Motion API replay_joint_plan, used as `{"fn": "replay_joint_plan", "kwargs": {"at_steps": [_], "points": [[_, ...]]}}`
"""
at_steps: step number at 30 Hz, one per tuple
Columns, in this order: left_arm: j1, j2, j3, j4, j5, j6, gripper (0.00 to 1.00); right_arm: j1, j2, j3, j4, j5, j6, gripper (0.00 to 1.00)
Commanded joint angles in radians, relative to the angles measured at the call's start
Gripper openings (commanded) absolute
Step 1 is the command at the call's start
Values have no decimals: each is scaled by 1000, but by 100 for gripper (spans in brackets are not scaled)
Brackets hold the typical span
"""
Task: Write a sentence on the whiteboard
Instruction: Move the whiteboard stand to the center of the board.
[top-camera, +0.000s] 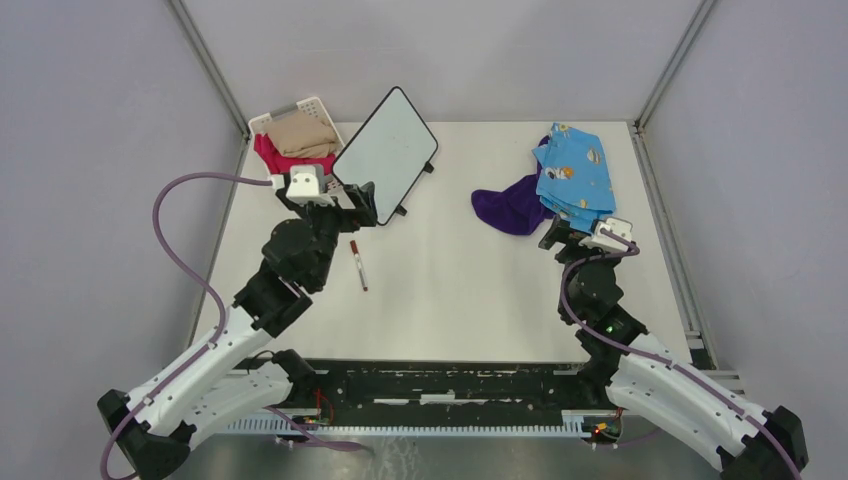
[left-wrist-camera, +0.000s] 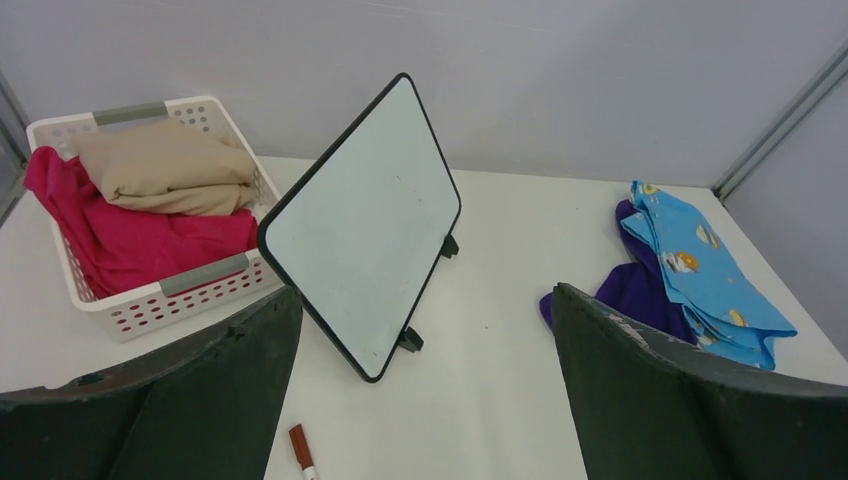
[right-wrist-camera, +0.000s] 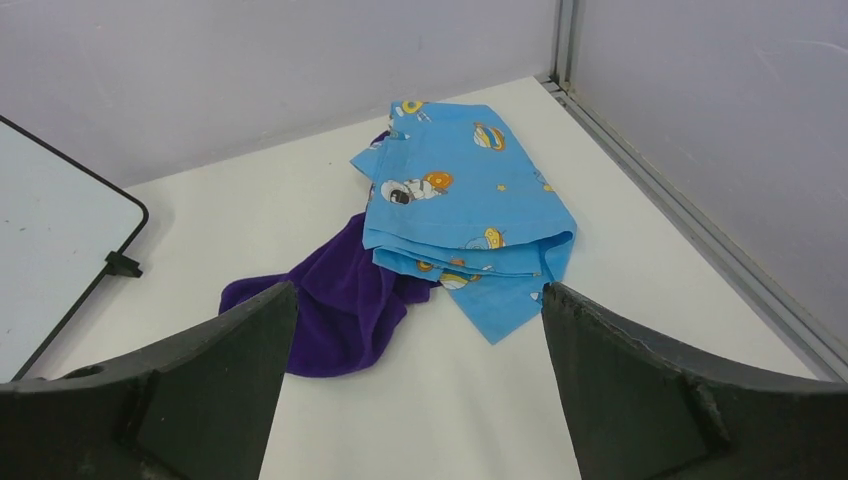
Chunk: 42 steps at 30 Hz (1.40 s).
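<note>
The whiteboard (top-camera: 385, 150) stands tilted on its two black feet at the back left of the table, its face blank. It also shows in the left wrist view (left-wrist-camera: 365, 225) and at the left edge of the right wrist view (right-wrist-camera: 50, 230). A marker with a red-brown cap (top-camera: 357, 264) lies flat on the table in front of the board; its cap end shows in the left wrist view (left-wrist-camera: 300, 450). My left gripper (top-camera: 362, 203) is open and empty, above the table just before the board's near corner (left-wrist-camera: 425, 295). My right gripper (top-camera: 572, 233) is open and empty (right-wrist-camera: 418, 290).
A white basket (top-camera: 258, 124) with tan and pink clothes stands beside the board at the back left (left-wrist-camera: 170, 290). A blue printed cloth (top-camera: 575, 175) lies on a purple cloth (top-camera: 510, 210) at the back right, just ahead of my right gripper. Metal rails line the table's sides.
</note>
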Motion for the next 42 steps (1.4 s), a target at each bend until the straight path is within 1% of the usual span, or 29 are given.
{"fn": "replay_joint_plan", "kwargs": {"at_steps": [1, 6, 13, 17, 19, 21, 22, 24, 26, 28, 30, 33, 36, 39, 42], "points": [[-5, -37, 1, 54, -17, 13, 100, -2, -9, -7, 51, -19, -21, 98], [-7, -50, -17, 68, -22, 48, 100, 0, -21, -26, 76, -54, -50, 98], [-8, -46, -20, 60, 4, 72, 100, 0, -20, -31, 70, -95, -64, 98], [-8, -26, -27, 51, -29, 107, 100, -1, -10, -18, 47, -147, -65, 98], [-8, -5, -26, 51, -97, 94, 100, -1, 12, 10, -5, -169, -40, 98], [-8, 15, -17, 43, -173, 63, 100, -1, 44, 48, -87, -135, 25, 98], [-8, 25, -8, 28, -196, 47, 100, 0, 65, 68, -135, -127, 62, 98], [-8, 59, 33, -29, -209, 18, 100, -1, 97, 96, -199, -167, 87, 98], [-8, 111, 109, -146, -202, -25, 100, -2, 120, 104, -225, -231, 88, 98], [-7, 169, 191, -301, -189, -92, 100, -1, 136, 100, -230, -293, 70, 98], [-5, 211, 206, -392, -165, -177, 100, 0, 144, 86, -223, -351, 56, 98], [-4, 228, 130, -385, -57, -282, 100, 0, 145, 67, -213, -426, 48, 98], [-4, 287, 88, -360, -13, -422, 100, -1, 134, 51, -213, -461, 51, 97], [-4, 415, 143, -396, -65, -579, 100, 0, 112, 39, -222, -468, 56, 96], [-4, 580, 274, -500, -136, -731, 100, -1, 78, 31, -241, -466, 64, 96]]}}
